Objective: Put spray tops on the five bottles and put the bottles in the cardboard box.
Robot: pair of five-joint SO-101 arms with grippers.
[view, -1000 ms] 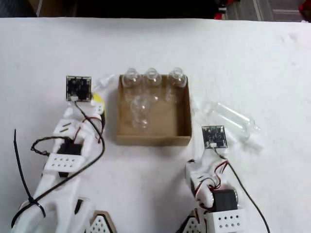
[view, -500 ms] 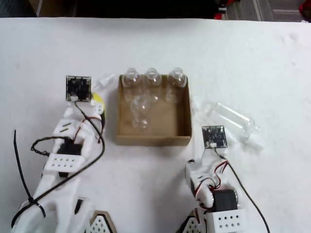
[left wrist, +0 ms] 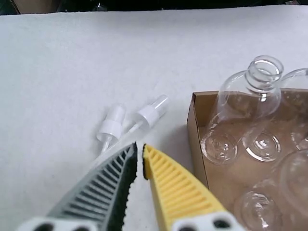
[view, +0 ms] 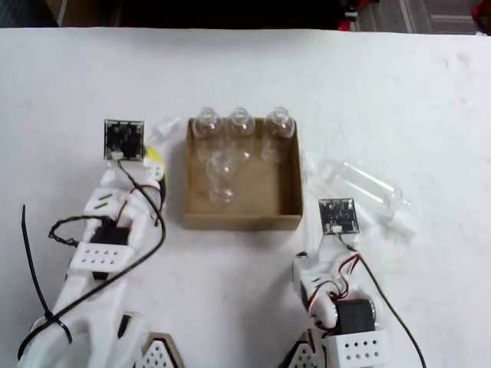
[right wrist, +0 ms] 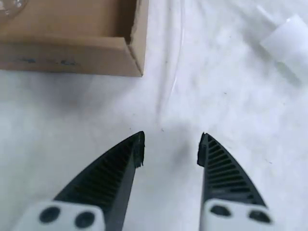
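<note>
The cardboard box [view: 242, 221] holds several clear bottles without tops: three upright along its far wall [view: 239, 121] and one near the middle [view: 222, 175]. Another bare bottle [view: 370, 188] lies on its side right of the box. Two white spray tops [left wrist: 111, 125] [left wrist: 152, 111] lie on the table left of the box [left wrist: 195, 130], just beyond my left gripper [left wrist: 139, 150], which is shut on nothing. My right gripper [right wrist: 171, 143] is open over bare table near the box's front right corner [right wrist: 134, 53]. A thin clear tube [right wrist: 176, 57] and a white spray top [right wrist: 288, 41] lie beyond it.
The white tablecloth [view: 368, 84] runs to a dark far edge. Both arms stand at the near side, one at each side of the box, with loose black cables [view: 34, 268] around the left one.
</note>
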